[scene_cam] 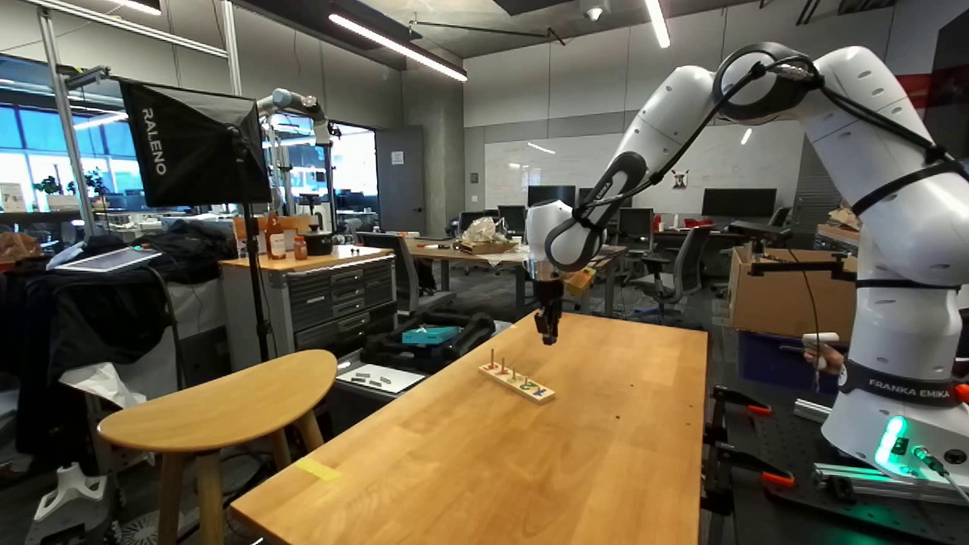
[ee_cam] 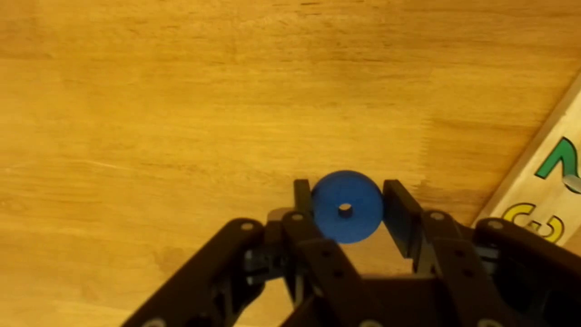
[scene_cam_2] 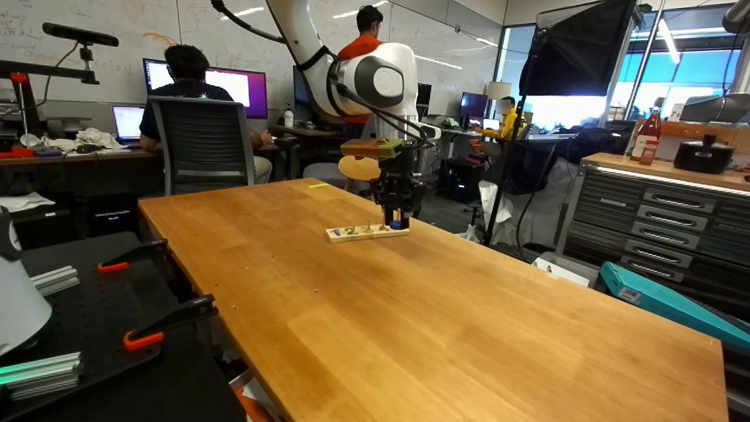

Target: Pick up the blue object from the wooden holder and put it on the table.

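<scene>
In an exterior view, a rounded wooden top [scene_cam: 227, 401] on legs stands at the left, just beside the long left edge of the table [scene_cam: 492, 469]. Yellow tape [scene_cam: 319, 468] lies along that edge, toward the near corner. Farther back, outside the same edge, are a white panel [scene_cam: 405, 378] and a turquoise box [scene_cam: 430, 335]. The wooden holder [scene_cam: 509, 381] lies well in from both table ends, its far end near the left edge; it has upright pegs and painted numerals. Beyond it and slightly right, the gripper [ee_cam: 348, 200] points down over the tabletop, its fingers [ee_cam: 401, 218] parted just enough to clasp the blue object [ee_cam: 361, 206], a disc with a hole through it, touched on both sides. The wrist view shows the disc off the holder, apart from it. A broad stretch of table runs from the holder to the right edge, a longer one to the near end. At the right edge sit black clamps [scene_cam: 749, 460] with orange ends; past them rises the white arm's base [scene_cam: 882, 409].
</scene>
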Tool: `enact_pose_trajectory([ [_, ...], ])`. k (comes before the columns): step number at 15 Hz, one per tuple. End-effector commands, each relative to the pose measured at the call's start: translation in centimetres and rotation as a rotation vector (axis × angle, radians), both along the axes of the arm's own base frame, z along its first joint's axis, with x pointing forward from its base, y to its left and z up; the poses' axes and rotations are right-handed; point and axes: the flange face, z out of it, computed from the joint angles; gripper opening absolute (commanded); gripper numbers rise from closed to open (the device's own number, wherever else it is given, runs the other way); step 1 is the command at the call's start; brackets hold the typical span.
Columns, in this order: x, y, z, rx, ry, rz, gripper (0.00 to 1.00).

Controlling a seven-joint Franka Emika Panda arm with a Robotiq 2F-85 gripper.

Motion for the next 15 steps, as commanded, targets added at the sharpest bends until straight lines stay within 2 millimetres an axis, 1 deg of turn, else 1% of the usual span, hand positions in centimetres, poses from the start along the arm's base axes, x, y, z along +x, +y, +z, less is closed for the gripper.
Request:
enact_pose_trajectory([
  [1, 0.7, -1.2, -1.8, -0.03, 0.02, -0.027, 0.19],
  [2, 0.7, -1.2, -2.3, -0.029, 0.029, -0.03, 0.21],
  [3, 0.8, -1.1, -2.4, -0.024, 0.033, -0.035, 0.68],
  [4, 1.0, -0.8, -2.2, -0.018, 0.032, -0.034, 0.69],
  [5, 1.3, -0.3, -1.8, -0.01, 0.029, -0.031, 0.74],
  [6, 1.5, 0.2, -1.1, -0.002, 0.023, -0.025, 0.83],
  [7, 1.8, 1.0, 0.0, 0.006, 0.013, -0.013, 0.89],
  [8, 2.1, 1.6, 1.0, 0.012, 0.006, -0.002, 0.99],
  [10, 2.6, 3.4, 3.8, 0.027, -0.013, 0.029, 1.0],
  [12, 2.6, 5.6, 7.9, 0.05, -0.02, 0.064, 1.0],
  [15, 2.0, 8.1, 13.8, 0.082, -0.006, 0.103, 1.0],
])
